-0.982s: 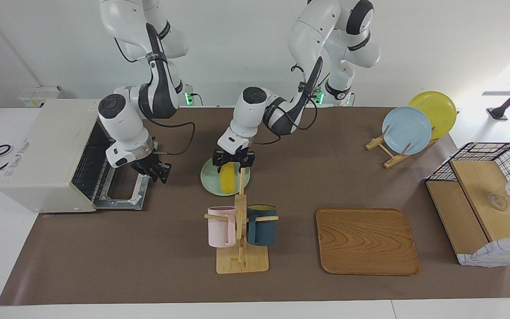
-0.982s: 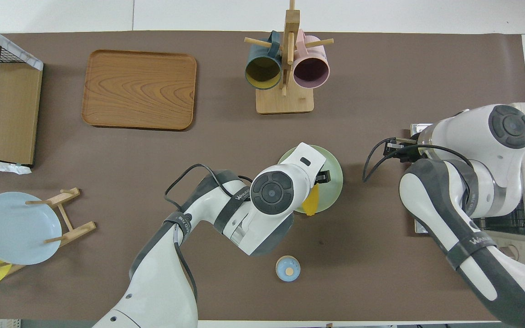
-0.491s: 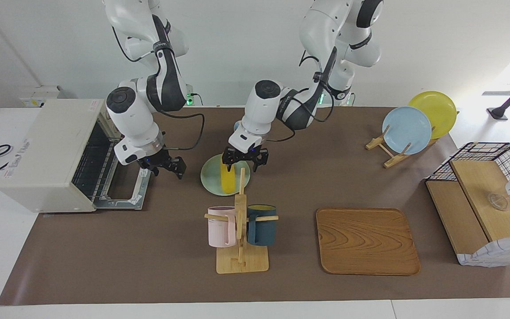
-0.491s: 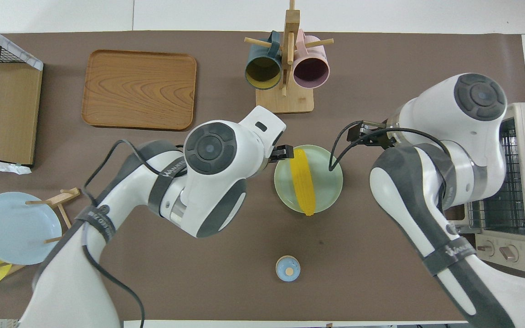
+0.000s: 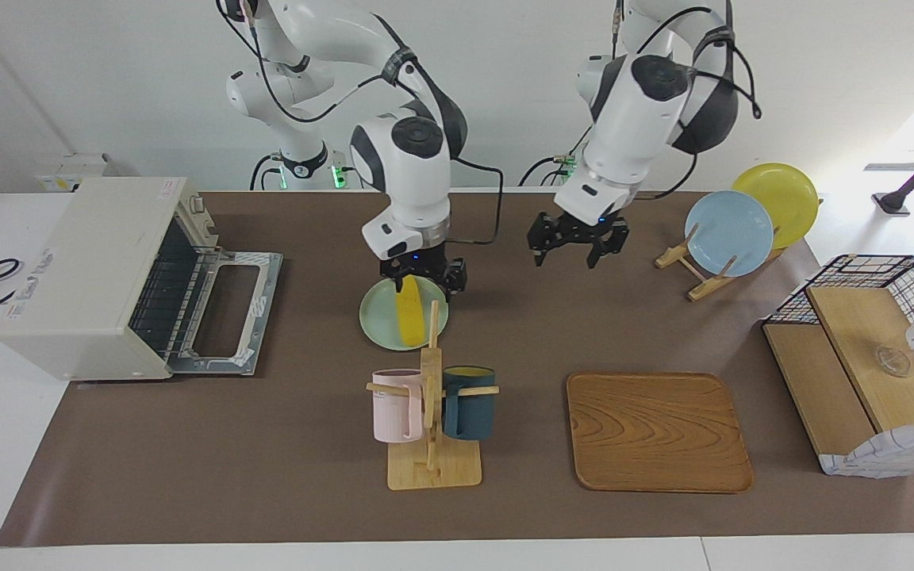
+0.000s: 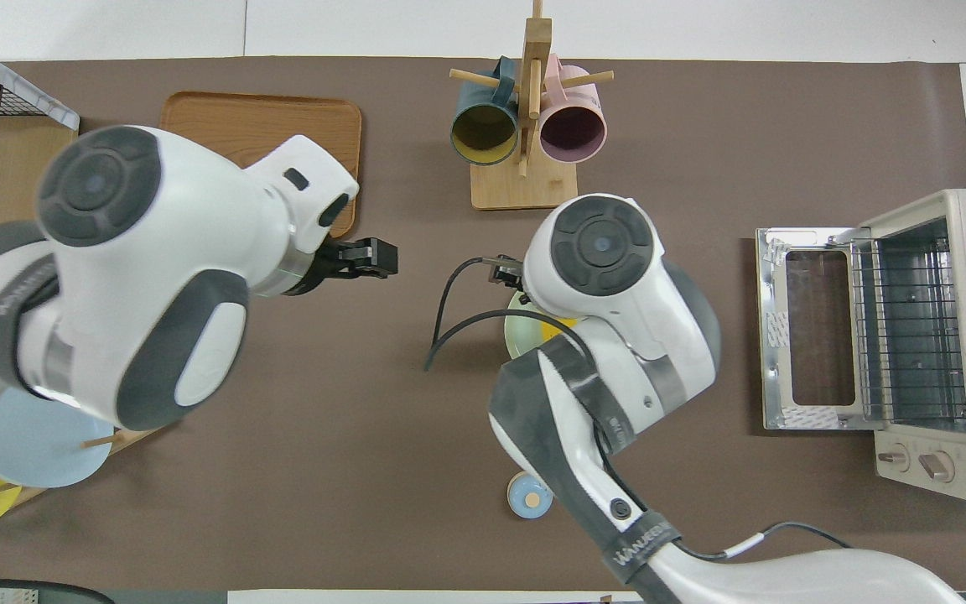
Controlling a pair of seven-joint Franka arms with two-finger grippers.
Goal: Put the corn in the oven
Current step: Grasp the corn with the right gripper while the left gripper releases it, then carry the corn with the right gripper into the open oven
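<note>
Right gripper low over corn, open and not gripping, left gripper spread wide w/ nothing in it, 1 bright yellow tapered cob on 1 green plate, 1 oven w/ door down, 2 mugs, 1 tray.

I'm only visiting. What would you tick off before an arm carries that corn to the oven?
1. Oven open: ok, its door lies flat and the rack shows.
2. Corn reachable: ok, it lies uncovered on the green plate.
3. Right gripper gripping the corn: no, it is open; it is at the corn's end nearer the robots.
4. Left gripper out of the way: ok, open, over the table toward the left arm's end.
5. Route from plate to oven: ok, nothing stands between them.
</note>
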